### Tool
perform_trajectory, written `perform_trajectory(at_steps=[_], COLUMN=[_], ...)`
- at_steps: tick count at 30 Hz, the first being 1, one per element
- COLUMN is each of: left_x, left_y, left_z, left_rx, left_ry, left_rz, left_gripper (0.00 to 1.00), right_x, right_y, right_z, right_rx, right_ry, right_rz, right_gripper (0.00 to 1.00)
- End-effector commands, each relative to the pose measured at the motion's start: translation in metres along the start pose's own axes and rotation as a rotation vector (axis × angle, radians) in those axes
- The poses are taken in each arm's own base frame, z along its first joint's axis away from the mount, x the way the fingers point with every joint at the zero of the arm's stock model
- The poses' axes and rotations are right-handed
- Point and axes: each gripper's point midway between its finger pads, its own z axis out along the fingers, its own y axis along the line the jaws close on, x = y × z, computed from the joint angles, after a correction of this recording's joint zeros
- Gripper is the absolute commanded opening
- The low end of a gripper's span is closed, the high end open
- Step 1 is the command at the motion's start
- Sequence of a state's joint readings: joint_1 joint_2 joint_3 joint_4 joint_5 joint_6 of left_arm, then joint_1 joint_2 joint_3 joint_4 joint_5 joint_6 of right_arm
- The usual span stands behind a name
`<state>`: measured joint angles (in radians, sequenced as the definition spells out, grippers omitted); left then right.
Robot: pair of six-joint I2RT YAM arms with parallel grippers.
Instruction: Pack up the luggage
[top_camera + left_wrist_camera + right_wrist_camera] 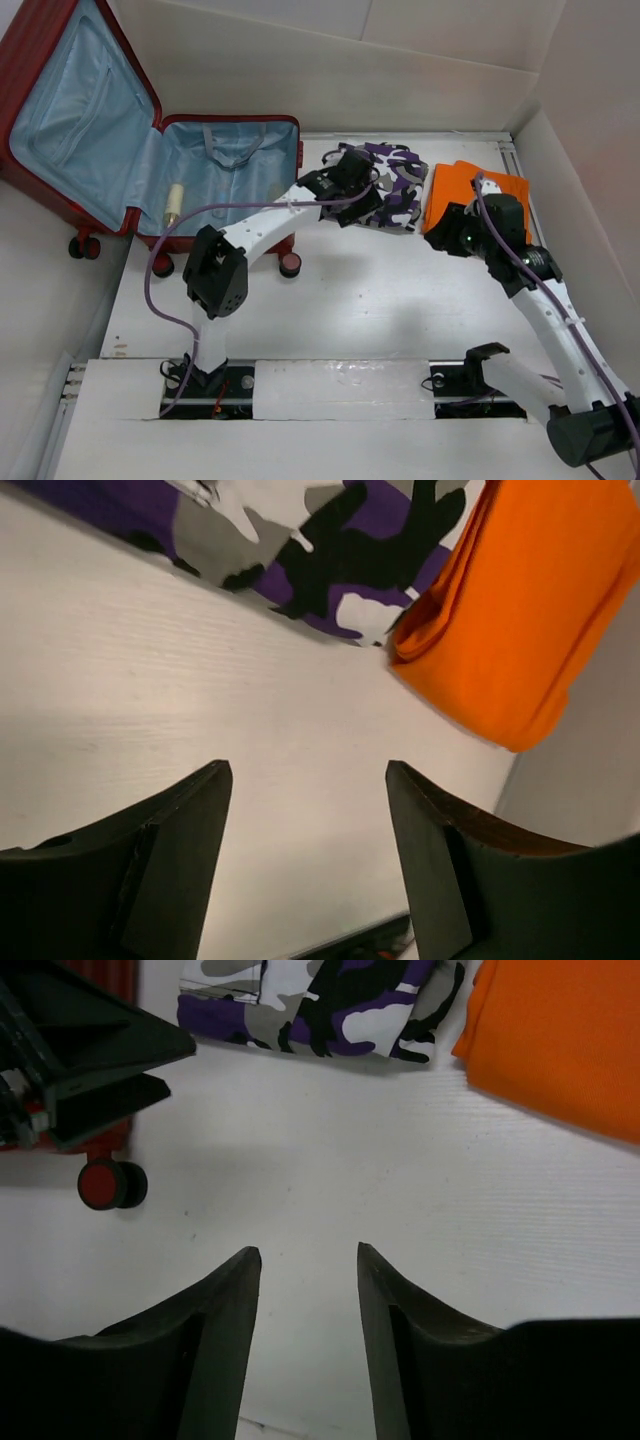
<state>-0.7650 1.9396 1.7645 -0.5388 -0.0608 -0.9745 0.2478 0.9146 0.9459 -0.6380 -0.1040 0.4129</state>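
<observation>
Luggage [230,121] lies open at 10 o'clock, lid up; left gripper [352,166] empty, jaws apart, over camouflage cloth [398,195] at 12; right gripper [308,1252] empty, jaws apart, by orange cloth [478,188] at 2 o'clock; risks: shallow pinch unfolds cloth, cloth snags luggage rim, close arms clash; no readable writing.

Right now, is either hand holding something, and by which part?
Nothing is held: the left hand and the right hand both stand open above the table.

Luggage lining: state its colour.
The lining of the luggage is light blue, seen best in the top external view.
</observation>
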Motion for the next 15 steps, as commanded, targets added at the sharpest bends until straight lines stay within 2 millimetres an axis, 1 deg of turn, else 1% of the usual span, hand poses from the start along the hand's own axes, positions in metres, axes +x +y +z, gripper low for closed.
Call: perform_trajectory(at_steps=[1, 2, 4, 5, 6, 7, 9, 10, 11, 12, 13, 15], left_x=[0.01, 0.012, 0.021, 0.029, 0.031, 0.031, 0.034, 0.034, 0.038, 0.042, 0.039, 0.038], left_y=[-0.027, -0.03, -0.019, -0.013, -0.012, -0.007, 0.006, 0.005, 0.011, 0.017, 0.015, 0.024], left_z=[0.01, 0.018, 0.036, 0.052, 0.059, 0.066, 0.084, 0.09, 0.093, 0.099, 0.103, 0.108], left_rx=[0.068, 0.082, 0.039, 0.014, 0.007, -0.012, -0.058, -0.052, -0.061, -0.074, -0.059, -0.075], left_ry=[0.007, 0.015, 0.031, 0.049, 0.051, 0.04, 0.041, 0.039, 0.04, 0.042, 0.026, -0.001], left_rz=[-0.301, -0.339, -0.408, -0.467, -0.488, -0.511, -0.588, -0.612, -0.634, -0.657, -0.709, -0.75], left_gripper=[0.6, 0.6, 0.61, 0.61, 0.61, 0.61, 0.63, 0.63, 0.63, 0.63, 0.63, 0.63], right_x=[-0.007, -0.01, -0.01, -0.011, -0.012, -0.01, -0.01, -0.007, -0.01, -0.006, -0.005, -0.001], right_y=[-0.001, 0.001, 0.004, 0.007, 0.011, 0.01, 0.016, 0.016, 0.019, 0.021, 0.022, 0.025], right_z=[-0.014, -0.02, -0.028, -0.032, -0.037, -0.037, -0.043, -0.043, -0.046, -0.047, -0.047, -0.051], right_rx=[0.013, 0.008, -0.012, -0.028, -0.049, -0.045, -0.078, -0.082, -0.096, -0.108, -0.118, -0.136], right_ry=[-0.012, -0.025, -0.042, -0.05, -0.062, -0.054, -0.052, -0.04, -0.046, -0.027, -0.023, -0.014], right_rz=[0.032, 0.03, 0.027, 0.025, 0.022, 0.024, 0.021, 0.013, -0.002, -0.001, -0.018, -0.029], right_gripper=[0.51, 0.55, 0.58, 0.58, 0.58, 0.6, 0.61, 0.61, 0.61, 0.61, 0.61, 0.61])
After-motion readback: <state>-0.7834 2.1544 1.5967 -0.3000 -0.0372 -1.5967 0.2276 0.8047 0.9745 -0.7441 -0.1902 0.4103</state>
